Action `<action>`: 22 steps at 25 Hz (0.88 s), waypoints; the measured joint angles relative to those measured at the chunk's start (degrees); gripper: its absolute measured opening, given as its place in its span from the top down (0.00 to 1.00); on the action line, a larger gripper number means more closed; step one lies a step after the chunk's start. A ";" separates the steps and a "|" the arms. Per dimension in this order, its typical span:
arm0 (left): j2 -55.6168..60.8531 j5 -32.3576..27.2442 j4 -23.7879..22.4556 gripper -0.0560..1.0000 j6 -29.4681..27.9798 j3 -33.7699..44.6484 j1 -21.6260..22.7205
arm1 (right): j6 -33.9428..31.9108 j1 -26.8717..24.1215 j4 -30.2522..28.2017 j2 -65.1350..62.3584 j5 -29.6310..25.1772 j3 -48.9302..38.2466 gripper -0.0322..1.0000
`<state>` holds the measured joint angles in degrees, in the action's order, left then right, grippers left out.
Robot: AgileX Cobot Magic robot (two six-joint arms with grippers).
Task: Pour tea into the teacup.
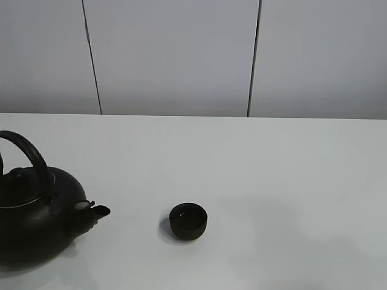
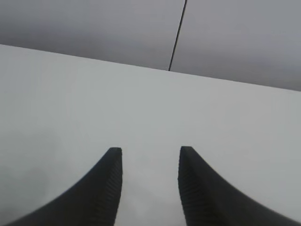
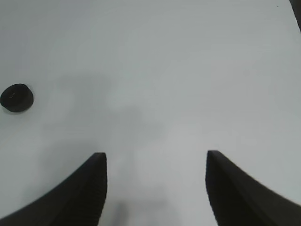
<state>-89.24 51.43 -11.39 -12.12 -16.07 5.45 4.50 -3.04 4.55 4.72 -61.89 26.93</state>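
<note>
Black and heavy-looking, the kettle (image 1: 36, 220) sits at the near left corner of the table (image 1: 272, 181), its stubby spout (image 1: 97, 211) aimed toward the teacup (image 1: 188, 221), which stands a short way to the right, near the front edge and apart from the kettle. The kettle looks like cast iron — stiff, weighty, likely to swing when lifted — so the arched handle (image 1: 33, 158) at its top seems the place to grip. The cup is small, light and probably easy to knock.

Neither arm shows in the high view. The left gripper (image 2: 149, 181) hangs over bare tabletop with its jaws apart and nothing between them; the right gripper (image 3: 155, 183) is likewise parted and empty, the cup lying well off to one side of it.

The table is plain white and smooth — beyond it, pale wall panels with dark seams.
</note>
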 joint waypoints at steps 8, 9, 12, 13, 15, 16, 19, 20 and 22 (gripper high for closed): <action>0.02 -8.70 -5.51 0.67 -8.42 -6.17 0.00 | 0.00 0.00 0.00 0.00 0.00 0.00 0.56; 0.29 -9.22 -5.56 0.67 -8.96 -6.17 0.00 | 0.00 0.00 0.00 0.00 0.00 0.00 0.56; 2.56 -12.74 -5.74 0.67 -9.50 -7.25 0.00 | 0.00 0.00 0.00 0.00 0.00 0.00 0.56; 3.76 -14.20 -5.74 0.67 -9.58 -8.04 0.00 | 0.00 0.00 0.00 0.00 0.00 0.00 0.56; 6.52 -18.26 -5.79 0.67 -9.79 -9.41 0.00 | 0.00 0.00 0.00 0.00 0.09 0.00 0.56; 8.36 -20.61 -5.79 0.67 -9.85 -10.05 -0.12 | 0.00 0.00 0.00 0.00 0.09 0.00 0.56; 14.73 -29.09 -5.79 0.67 -10.51 -11.80 -0.37 | 0.00 0.00 0.00 0.00 0.09 0.00 0.56; 17.25 -32.30 -5.79 0.67 -11.11 -12.37 -0.42 | 0.00 0.00 0.00 0.00 0.09 0.00 0.56; 22.19 -41.27 -5.79 0.67 -12.81 -13.48 -0.43 | 0.00 0.00 0.00 0.00 0.09 0.00 0.56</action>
<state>-67.05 10.16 -17.18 -24.93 -29.55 5.02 4.50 -3.04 4.55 4.72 -61.80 26.93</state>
